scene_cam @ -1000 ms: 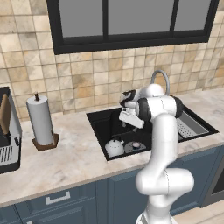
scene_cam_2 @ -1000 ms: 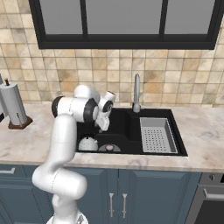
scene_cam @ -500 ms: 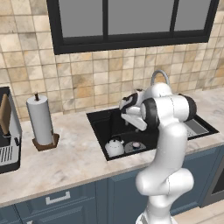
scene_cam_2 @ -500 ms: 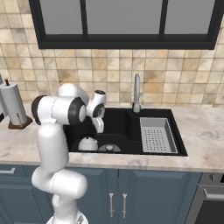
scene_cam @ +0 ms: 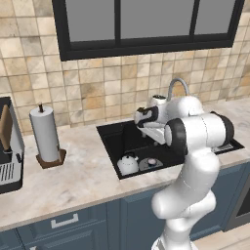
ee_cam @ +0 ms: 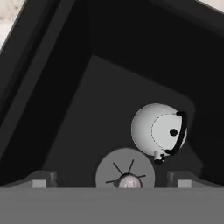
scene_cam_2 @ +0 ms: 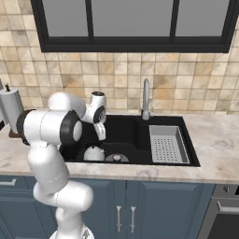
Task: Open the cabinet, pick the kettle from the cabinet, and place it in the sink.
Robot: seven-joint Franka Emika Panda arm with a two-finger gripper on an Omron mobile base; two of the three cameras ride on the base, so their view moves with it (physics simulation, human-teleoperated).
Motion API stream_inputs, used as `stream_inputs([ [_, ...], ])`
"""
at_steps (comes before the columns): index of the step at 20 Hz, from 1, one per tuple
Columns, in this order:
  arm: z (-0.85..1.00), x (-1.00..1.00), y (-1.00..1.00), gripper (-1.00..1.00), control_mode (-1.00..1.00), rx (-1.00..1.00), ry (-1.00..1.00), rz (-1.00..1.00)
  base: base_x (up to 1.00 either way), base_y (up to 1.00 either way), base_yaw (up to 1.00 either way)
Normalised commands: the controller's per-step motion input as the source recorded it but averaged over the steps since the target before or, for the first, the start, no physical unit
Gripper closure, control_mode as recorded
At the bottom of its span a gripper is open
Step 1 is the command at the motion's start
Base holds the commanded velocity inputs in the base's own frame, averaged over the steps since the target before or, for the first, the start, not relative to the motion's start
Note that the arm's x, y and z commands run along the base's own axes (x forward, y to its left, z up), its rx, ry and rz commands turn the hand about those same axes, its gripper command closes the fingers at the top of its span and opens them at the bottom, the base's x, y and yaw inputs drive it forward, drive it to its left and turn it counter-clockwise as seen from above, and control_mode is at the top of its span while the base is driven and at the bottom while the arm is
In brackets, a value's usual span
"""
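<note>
Whitish-grey domed kettle [ee_cam: 158, 130] sits upright in black sink [ee_cam: 65, 87].

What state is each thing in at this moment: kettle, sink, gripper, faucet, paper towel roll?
kettle: upright on the sink floor beside the drain, lid on, not held.
sink: holds the kettle in its left basin; a grey rack sits in the right part.
gripper: above the sink, jaws open, holding nothing.
faucet: no water seen running.
paper towel roll: upright on its holder on the counter.
</note>
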Motion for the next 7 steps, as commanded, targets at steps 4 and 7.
stream_inputs([
  [4, 0.51, -0.37, 0.00, -1.00, -1.00, -0.01, 0.01, 0.00, 0.00, 0.00, 0.00],
  [7, 0.48, -0.41, 0.00, -1.00, -1.00, 0.00, 0.02, 0.00, 0.00, 0.00, 0.00],
])
